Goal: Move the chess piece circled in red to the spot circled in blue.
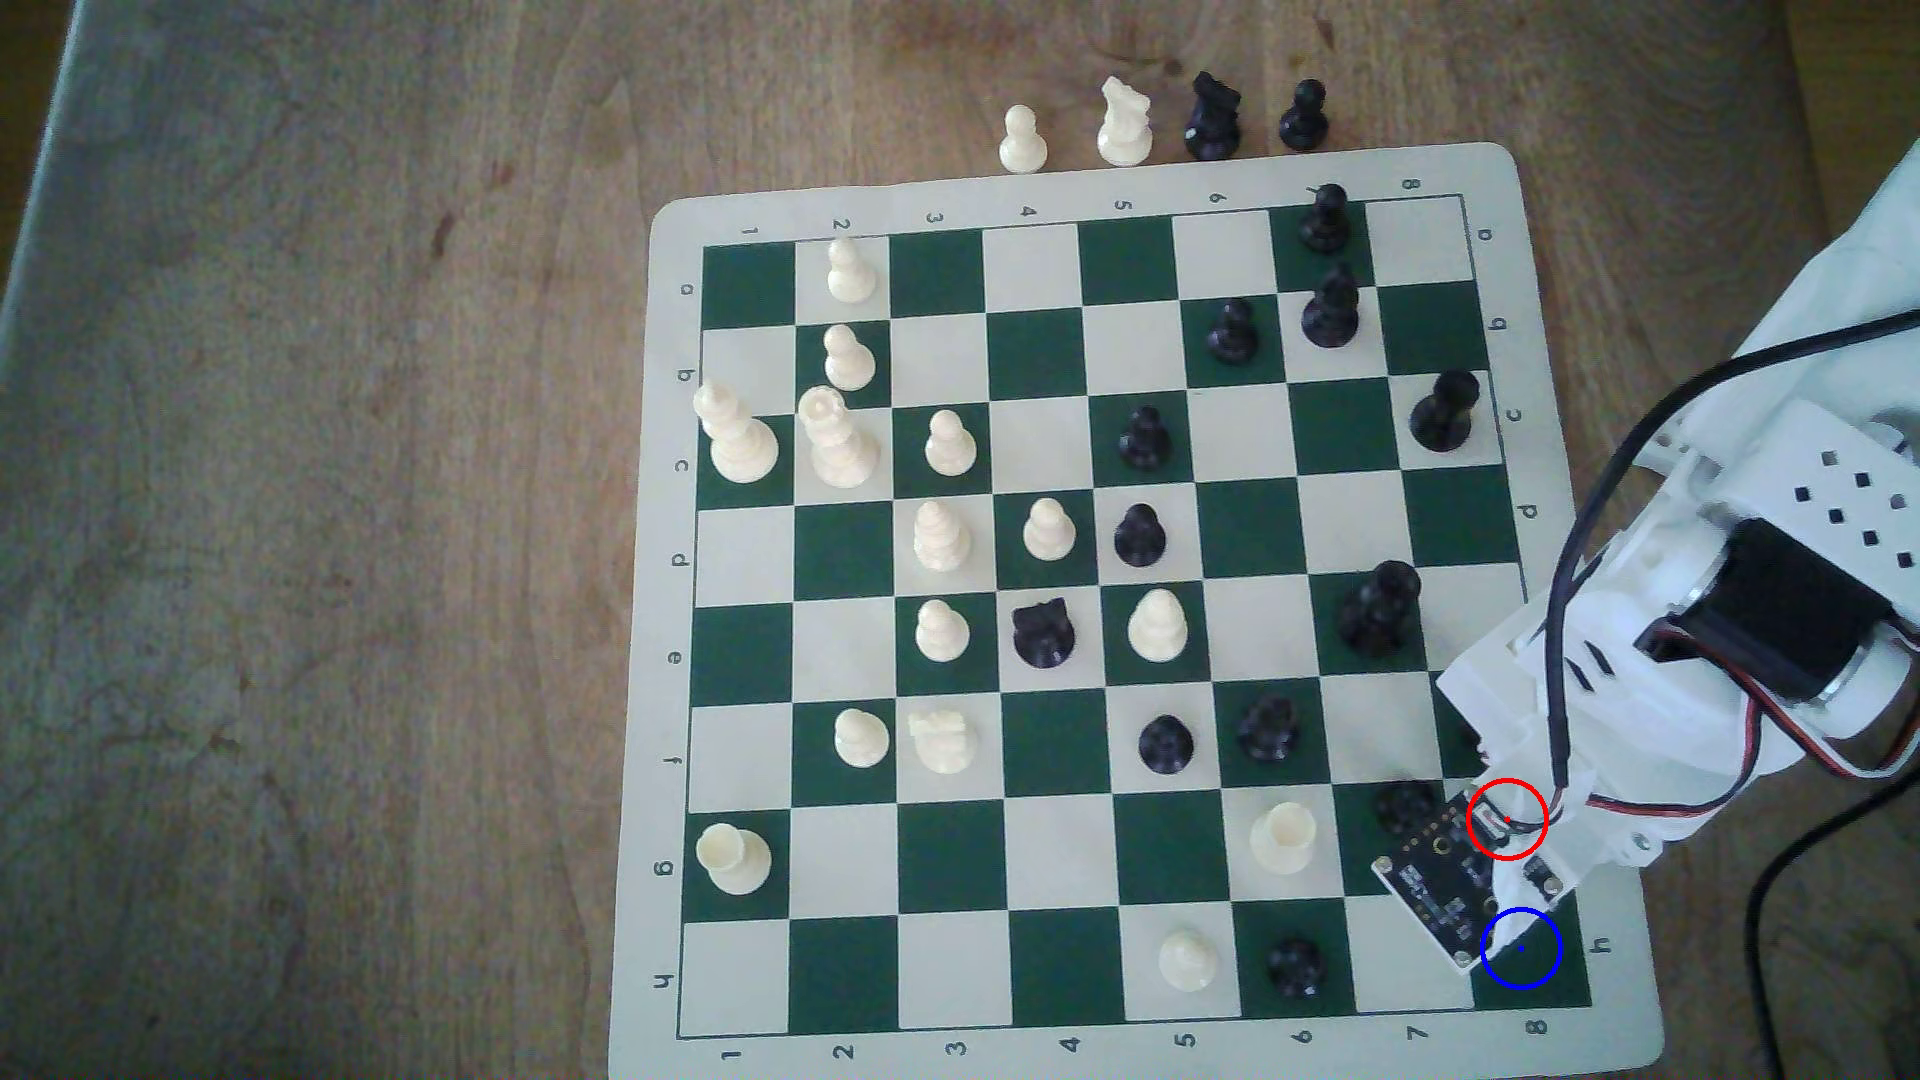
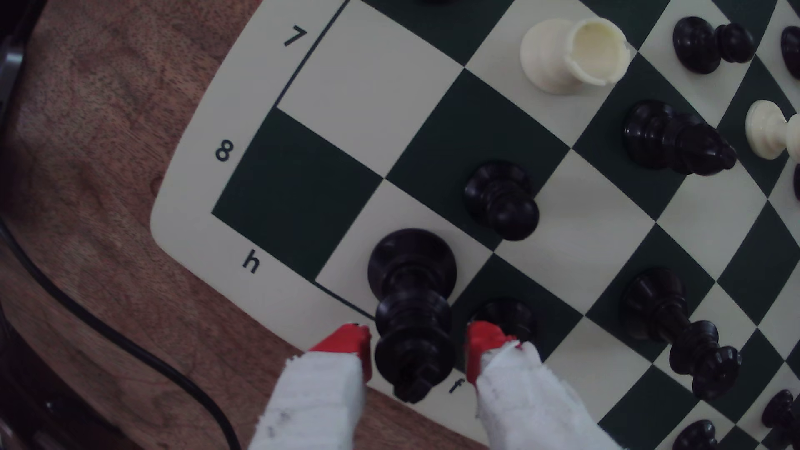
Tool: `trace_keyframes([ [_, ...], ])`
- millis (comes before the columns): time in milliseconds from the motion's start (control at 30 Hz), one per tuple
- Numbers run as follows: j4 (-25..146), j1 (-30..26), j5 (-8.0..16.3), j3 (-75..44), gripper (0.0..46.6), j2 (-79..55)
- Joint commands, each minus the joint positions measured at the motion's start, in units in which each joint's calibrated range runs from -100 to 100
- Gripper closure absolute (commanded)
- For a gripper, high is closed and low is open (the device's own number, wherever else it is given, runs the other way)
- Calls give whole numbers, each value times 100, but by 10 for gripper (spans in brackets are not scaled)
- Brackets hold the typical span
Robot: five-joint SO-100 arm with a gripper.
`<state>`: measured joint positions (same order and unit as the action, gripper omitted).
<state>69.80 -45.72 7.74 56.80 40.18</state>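
The chess piece (image 2: 411,298), glossy black with a wide round base and slim body, stands upright on the cream square beside the board's corner. My gripper (image 2: 417,342) is open, its red-tipped fingers (image 2: 346,342) flanking the piece's head; one tip is at the head, the other a small gap away. The spot (image 1: 1521,947) is the dark green corner square under the blue ring, and in the wrist view this square (image 2: 298,190) lies bare right next to the piece. In the exterior view the white arm (image 1: 1714,623) covers the red ring (image 1: 1507,818) and hides the piece.
A black pawn (image 2: 502,199) stands one square from the piece, and another pawn (image 2: 504,316) sits just behind one finger. A white rook (image 2: 571,54) and several black pieces stand further in. A black cable (image 2: 108,333) runs over the wooden table beside the mat.
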Motion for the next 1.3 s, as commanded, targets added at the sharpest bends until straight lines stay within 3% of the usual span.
trace_keyframes([
  [0, -10, 32, 15, -558, 351, 15],
  [167, 6, -7, 20, -630, 358, 15],
  [533, 31, -132, 103, -712, 428, 142],
  [800, 227, -265, 234, -1020, 438, 685],
  [1267, -322, -555, 166, -1564, 437, -715],
])
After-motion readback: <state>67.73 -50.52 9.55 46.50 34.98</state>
